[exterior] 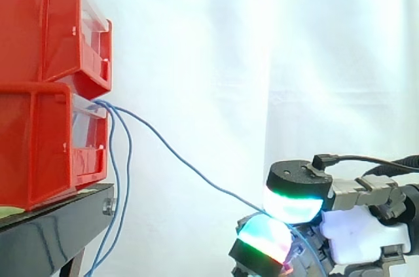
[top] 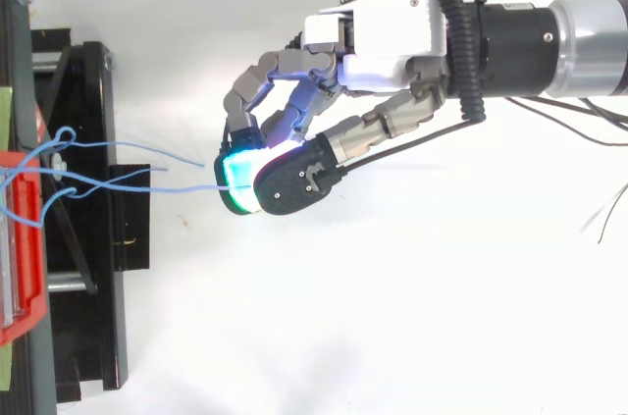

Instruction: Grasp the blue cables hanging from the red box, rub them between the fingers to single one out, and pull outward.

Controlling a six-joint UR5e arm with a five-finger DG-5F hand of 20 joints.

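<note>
At the left, two stacked red bins (exterior: pixel 39 87) sit on a black stand (exterior: pixel 46 231), with a white curtain (exterior: pixel 262 61) behind and a pale white surface (top: pixel 343 337) beneath. From the lower bin spill blue cables (exterior: pixel 128 159); one strand (exterior: pixel 190 167) stretches rightward to the hand (top: pixel 383 52), pinched between its pads (exterior: pixel 291 205)

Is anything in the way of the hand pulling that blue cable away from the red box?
Nothing visible. The hand pinches one cable, which runs free through open air from the lower red box. The other cables hang by the stand, clear of it.
</note>
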